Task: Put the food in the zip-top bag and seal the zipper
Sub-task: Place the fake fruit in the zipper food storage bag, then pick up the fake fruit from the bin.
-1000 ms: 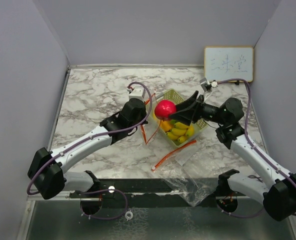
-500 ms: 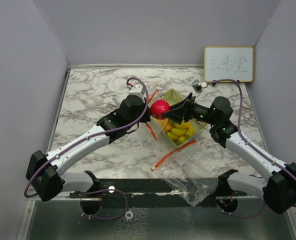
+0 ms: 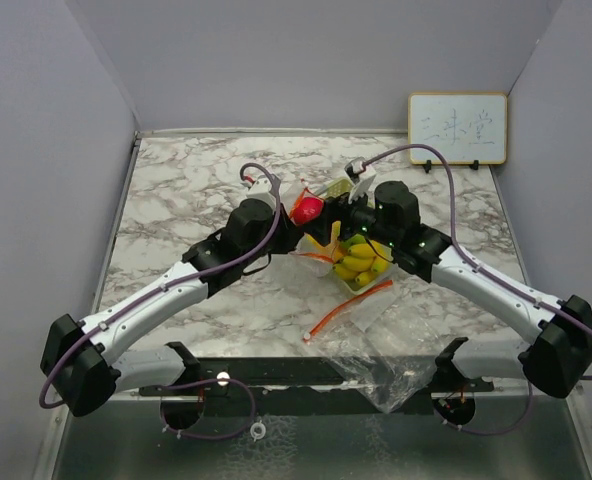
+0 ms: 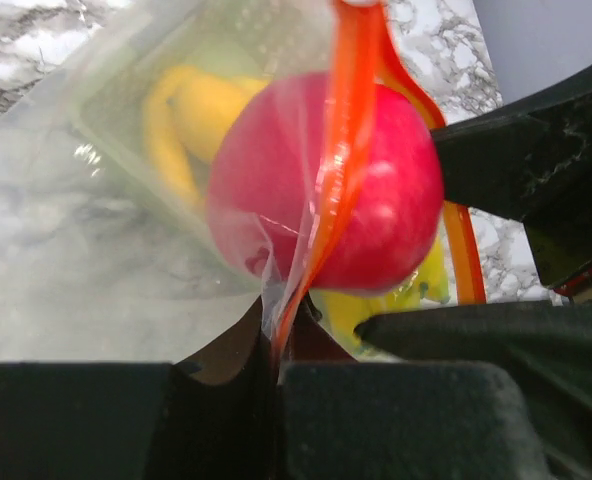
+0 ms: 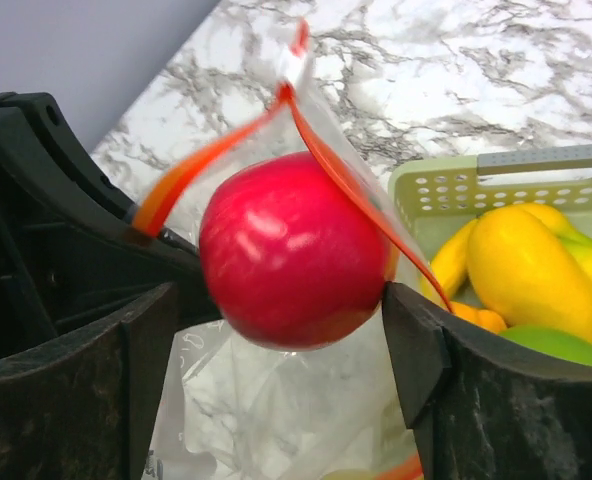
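Clenched, left only: right gripper [image 5: 281, 300] opens around the slick, hard apple [image 5: 294, 235] mid-girth; left gripper [image 4: 276, 372] pinches the flimsy bag [image 4: 96, 230] by its zipper [image 4: 341, 150].

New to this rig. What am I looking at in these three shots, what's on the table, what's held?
Two white robot arms, bolted at the near table edge, each ending in a two-finger gripper. The overhead picture looks down from behind them; the other two come from cameras on each wrist. On the marble table sit a pale green plastic tray of yellow toy bananas and a small whiteboard against the back wall. The left gripper pinches the red-orange zipper strip of a clear plastic bag. The right gripper opens around a glossy red ball right at the bag's mouth.
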Controlling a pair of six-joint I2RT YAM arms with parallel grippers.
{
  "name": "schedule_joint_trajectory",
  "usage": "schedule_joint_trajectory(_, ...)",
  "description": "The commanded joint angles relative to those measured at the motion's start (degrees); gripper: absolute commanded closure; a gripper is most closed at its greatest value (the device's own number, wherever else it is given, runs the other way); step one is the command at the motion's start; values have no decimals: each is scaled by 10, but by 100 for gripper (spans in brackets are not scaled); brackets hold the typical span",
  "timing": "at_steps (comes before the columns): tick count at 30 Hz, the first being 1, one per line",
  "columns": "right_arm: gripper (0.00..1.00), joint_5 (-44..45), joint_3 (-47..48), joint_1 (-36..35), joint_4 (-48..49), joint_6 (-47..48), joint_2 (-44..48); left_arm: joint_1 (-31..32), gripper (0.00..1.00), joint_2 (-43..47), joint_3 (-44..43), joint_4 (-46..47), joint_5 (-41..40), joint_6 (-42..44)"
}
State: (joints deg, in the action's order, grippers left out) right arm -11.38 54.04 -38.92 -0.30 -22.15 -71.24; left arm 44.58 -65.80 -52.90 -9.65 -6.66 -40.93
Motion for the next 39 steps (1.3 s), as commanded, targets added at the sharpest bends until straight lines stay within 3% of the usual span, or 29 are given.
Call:
schedule_joint_trajectory(1, 10, 75, 44, -29, -69, 40, -15, -1, 100, -5, 7, 32, 36, -24)
schedule_joint_trajectory(3, 1, 95, 45, -30, -79, 45, -4, 0, 100, 7, 11, 20, 17, -19)
schedule_joint_trajectory(12, 1, 193, 58, -29, -113, 66, 59, -2, 100, 67, 28, -86, -128, 26)
schedule_joint_trajectory(19, 0, 361, 113, -24, -216, 16, -18, -3, 100, 123, 42, -131, -171, 30)
schedule_joint_trajectory(27, 0, 265, 125, 60, -225, 18, -124, -4, 100, 153, 78, -82, -140, 37)
schedule_joint_trajectory(35, 1, 154, 119, 66, -206, 57, -206, -3, 100, 125, 108, -11, -126, 61)
schedule_joint_trajectory(37, 5, 140, 118, 66, -203, 58, -223, -3, 100, 108, 111, 5, -122, 64)
schedule_joint_trajectory(39, 17, 146, 122, 66, -208, 56, -237, -3, 100, 89, 109, 15, -119, 68)
